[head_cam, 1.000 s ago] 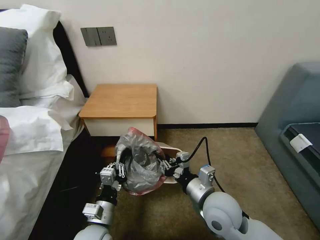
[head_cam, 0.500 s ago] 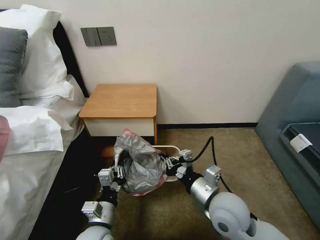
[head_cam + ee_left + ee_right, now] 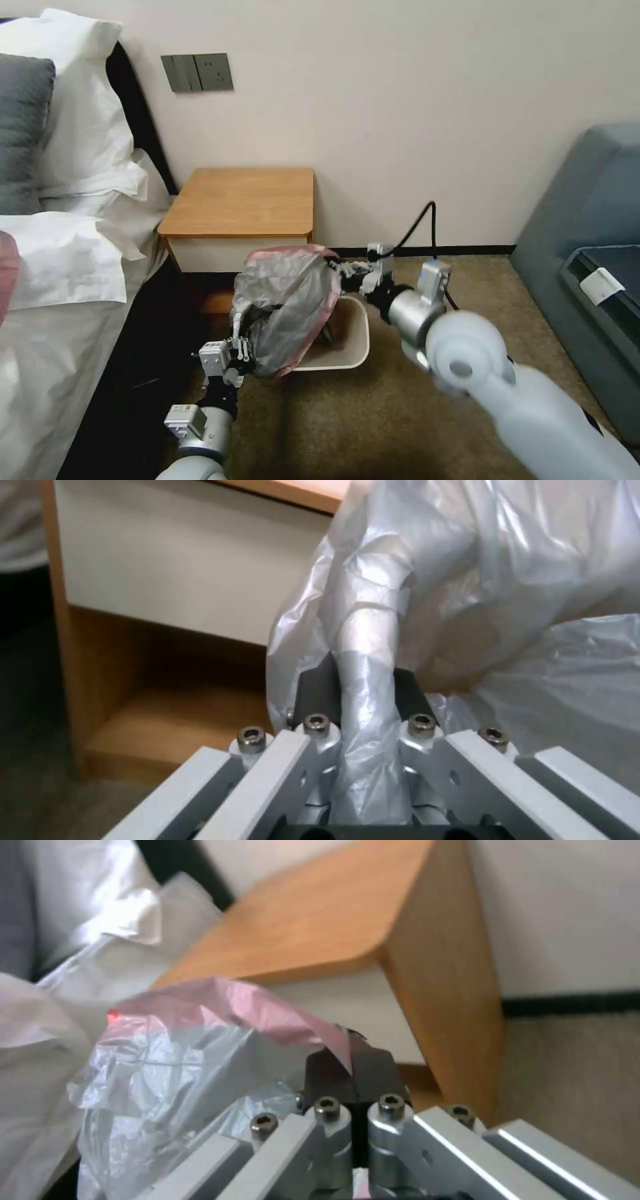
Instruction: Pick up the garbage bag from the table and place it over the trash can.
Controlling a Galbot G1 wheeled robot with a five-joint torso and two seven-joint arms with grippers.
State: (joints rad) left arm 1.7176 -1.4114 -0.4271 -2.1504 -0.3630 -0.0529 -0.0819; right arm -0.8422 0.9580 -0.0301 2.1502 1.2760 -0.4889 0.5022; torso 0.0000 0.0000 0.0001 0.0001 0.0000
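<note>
I hold the bag (image 3: 287, 307) with both arms, and it hangs in the air right over the can (image 3: 347, 340). My left fingers (image 3: 235, 347) are pressed shut on a bunched strip of the bag's edge, low down by the near left corner of the can. In the left wrist view that strip (image 3: 363, 680) runs straight up between the two dark pads. My right fingers (image 3: 343, 270) are pinching the pink edge of the bag, up high past the far side of the can, close to the front of the table (image 3: 240, 200). In the right wrist view the pink edge (image 3: 267, 1015) goes right into the pads, which are pressed together on it. So the bag is pulled long between my two arms, from low and near the can to high and far from it, and its open side slants. The can sits on the carpet (image 3: 413, 413) under the bag, and its right part shows bare. I think my right arm must come down past the far rim so the mouth of the bag can go around it. The bag is thin, grey, crinkly and see-through, so it may slip or tear. The can is smooth cream plastic with round corners. The tabletop is flat orange-brown wood.
</note>
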